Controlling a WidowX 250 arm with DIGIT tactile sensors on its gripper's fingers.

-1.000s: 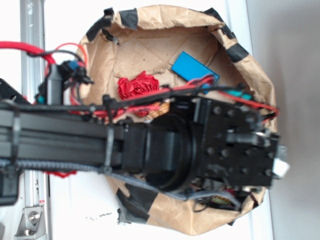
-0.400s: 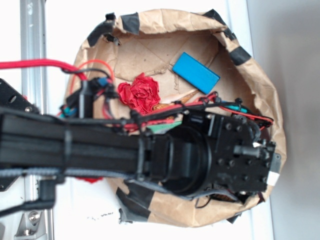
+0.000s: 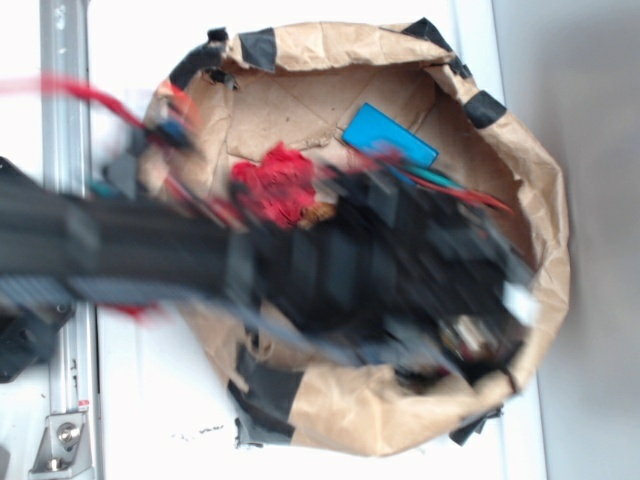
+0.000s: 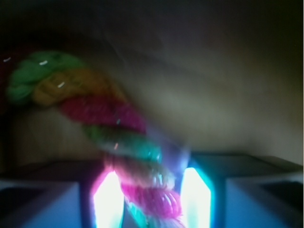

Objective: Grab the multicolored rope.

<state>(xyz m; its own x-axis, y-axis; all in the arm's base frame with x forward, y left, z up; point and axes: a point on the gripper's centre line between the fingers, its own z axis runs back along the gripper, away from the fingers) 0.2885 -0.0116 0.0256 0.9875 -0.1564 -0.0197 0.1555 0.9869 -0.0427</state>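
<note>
Blurred arm (image 3: 300,265) over the paper bowl (image 3: 400,430).

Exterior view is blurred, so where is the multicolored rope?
In the wrist view, the twisted red, yellow and green rope runs from upper left down between the end effector fingers.

Twisted fibrous multicolored rope (image 4: 99,118); crumpled matt paper bag (image 3: 350,420).
</note>
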